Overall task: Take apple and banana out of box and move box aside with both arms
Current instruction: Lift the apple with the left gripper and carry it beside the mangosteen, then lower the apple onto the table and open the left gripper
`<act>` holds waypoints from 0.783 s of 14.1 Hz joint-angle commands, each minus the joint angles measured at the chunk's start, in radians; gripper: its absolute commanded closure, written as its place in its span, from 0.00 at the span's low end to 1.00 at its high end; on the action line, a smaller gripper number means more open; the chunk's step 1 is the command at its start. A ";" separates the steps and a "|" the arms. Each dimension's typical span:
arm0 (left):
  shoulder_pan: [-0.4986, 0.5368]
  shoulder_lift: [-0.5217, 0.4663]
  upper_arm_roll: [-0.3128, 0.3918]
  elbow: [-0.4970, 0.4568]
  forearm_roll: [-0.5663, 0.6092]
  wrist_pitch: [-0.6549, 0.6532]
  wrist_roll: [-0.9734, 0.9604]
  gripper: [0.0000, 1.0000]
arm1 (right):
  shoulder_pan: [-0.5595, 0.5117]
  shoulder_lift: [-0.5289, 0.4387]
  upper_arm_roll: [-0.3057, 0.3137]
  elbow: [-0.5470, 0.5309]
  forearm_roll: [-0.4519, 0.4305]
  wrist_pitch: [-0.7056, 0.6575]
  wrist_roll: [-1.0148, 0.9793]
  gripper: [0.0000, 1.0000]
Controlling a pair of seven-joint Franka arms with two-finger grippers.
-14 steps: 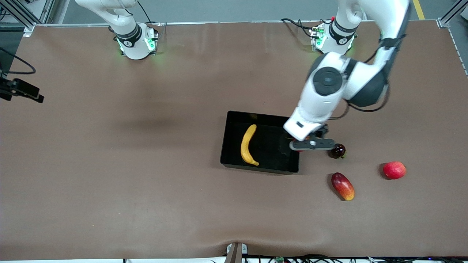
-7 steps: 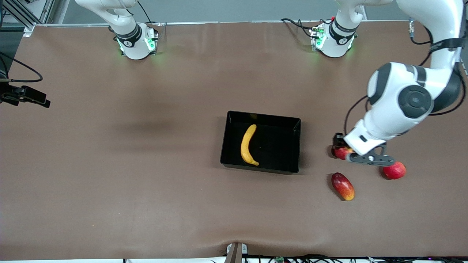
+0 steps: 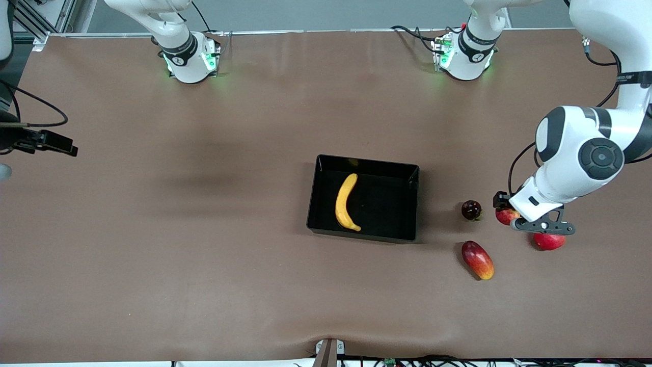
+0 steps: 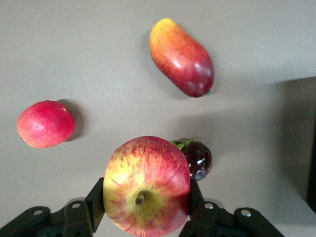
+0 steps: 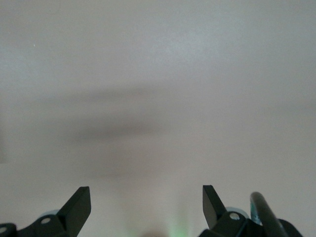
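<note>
Apple (image 4: 146, 186) clamped in left end effector (image 4: 146, 197) | box (image 3: 410, 176) edges unobstructed

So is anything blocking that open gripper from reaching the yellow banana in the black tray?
Nothing visible: the curved yellow banana lies uncovered in the shallow black plastic tray, with bare table toward the right gripper, jaws open.
</note>
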 commanded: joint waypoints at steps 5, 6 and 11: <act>0.065 0.032 -0.007 -0.152 0.103 0.253 0.014 1.00 | -0.004 0.051 0.003 0.019 -0.004 -0.007 -0.005 0.00; 0.068 0.038 -0.007 -0.167 0.130 0.284 0.016 1.00 | -0.006 0.052 0.003 0.019 -0.005 -0.006 -0.005 0.00; 0.120 0.100 -0.008 -0.186 0.152 0.356 0.025 1.00 | 0.002 0.057 0.003 0.016 -0.001 -0.009 -0.003 0.00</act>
